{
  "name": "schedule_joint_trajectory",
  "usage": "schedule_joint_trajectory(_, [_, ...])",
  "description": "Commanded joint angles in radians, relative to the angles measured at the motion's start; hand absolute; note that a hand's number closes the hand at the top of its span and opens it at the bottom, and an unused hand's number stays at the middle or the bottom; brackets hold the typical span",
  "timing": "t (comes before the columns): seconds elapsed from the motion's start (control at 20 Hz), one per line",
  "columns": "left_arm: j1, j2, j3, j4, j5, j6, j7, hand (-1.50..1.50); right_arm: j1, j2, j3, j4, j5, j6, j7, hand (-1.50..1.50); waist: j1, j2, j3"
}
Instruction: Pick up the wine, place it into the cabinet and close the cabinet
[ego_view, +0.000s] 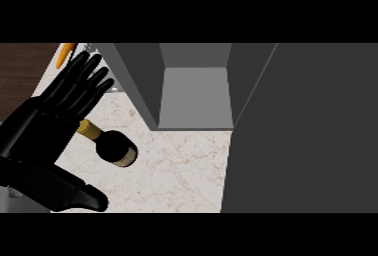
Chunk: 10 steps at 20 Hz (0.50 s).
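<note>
Head view. Left hand (52, 117) at the view's left, fingers (87, 80) straight and extended toward the upper edge, thumb (83, 196) splayed out near the lower edge: open, curled round nothing.

Wine bottle (114, 147) on the marble counter (177, 175), just beside the left hand. Appears to stand upright, seen from above, gold-capped neck running in under the hand's edge, dark body toward the lower right. Contact between hand and neck: cannot tell.

Cabinet (193, 95) open, grey interior visible, set apart from the wine bottle, up and to the right. Cabinet door (310, 130) swung out, filling the view's right side.

Orange object (65, 54) at the upper left, just beside the fingertips, too small to identify.
</note>
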Motion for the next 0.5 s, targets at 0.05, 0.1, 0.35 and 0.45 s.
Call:
schedule_joint_trajectory(0.05, [0.058, 0.037, 0.07, 0.065, 0.011, -0.074, -0.086, -1.5, 0.02, 0.015, 0.035, -0.149, -0.003, -0.04, 0.099, -1.5, 0.0, -0.002, 0.0])
schedule_joint_trajectory(0.1, [0.023, 0.08, 0.133, 0.119, 0.052, -0.11, -0.094, -1.5, -0.057, -0.004, -0.025, -0.069, -0.056, -0.021, 0.082, -1.5, 0.002, 0.0, 0.0])
schedule_joint_trajectory(0.35, [-0.001, 0.053, 0.084, 0.276, -0.05, -0.131, -0.193, -1.5, -0.025, 0.002, -0.047, -0.006, -0.067, 0.017, 0.011, -1.5, 0.0, 0.001, 0.0])
schedule_joint_trajectory(0.45, [0.049, 0.049, 0.078, 0.269, -0.065, -0.13, -0.195, -1.5, 0.002, 0.028, 0.011, -0.062, -0.029, -0.004, 0.039, -1.5, 0.001, 0.0, 0.0])
